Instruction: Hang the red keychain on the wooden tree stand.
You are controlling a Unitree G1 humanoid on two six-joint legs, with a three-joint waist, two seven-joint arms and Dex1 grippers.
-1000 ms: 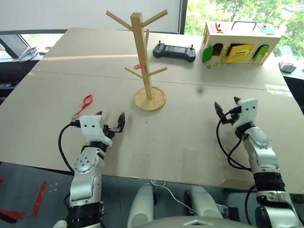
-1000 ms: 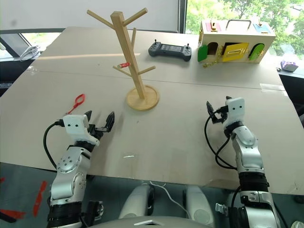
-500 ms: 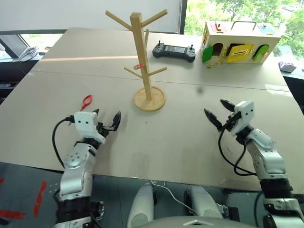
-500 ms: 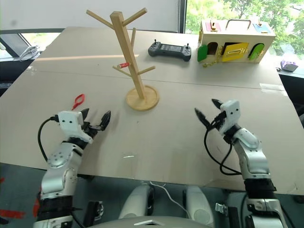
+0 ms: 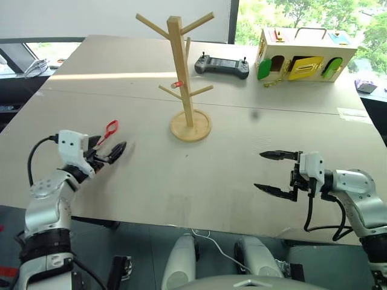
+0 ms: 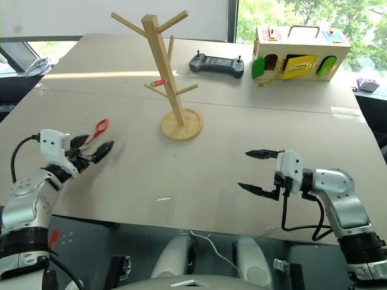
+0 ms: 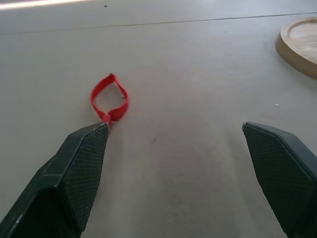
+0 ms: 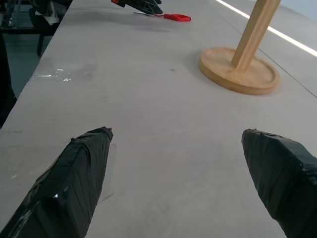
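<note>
Now the left gripper (image 5: 107,152) has swung outward, jaws wide and empty, just short of the red keychain (image 5: 110,128) lying on the table (image 5: 199,175), well apart from the wooden tree stand (image 5: 183,72); right gripper (image 5: 270,171) stands open, turned inward; pickup looks imminent

a black controller (image 5: 221,65) and a wooden box (image 5: 305,53) with coloured doors sit on the table's (image 5: 211,163) far side.

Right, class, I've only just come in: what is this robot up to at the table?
It is going for the red keychain, which lies flat on the table just ahead of its open left hand, not yet gripped. The wooden tree stand waits farther back. The right hand, open and empty, points sideways across the table.
</note>
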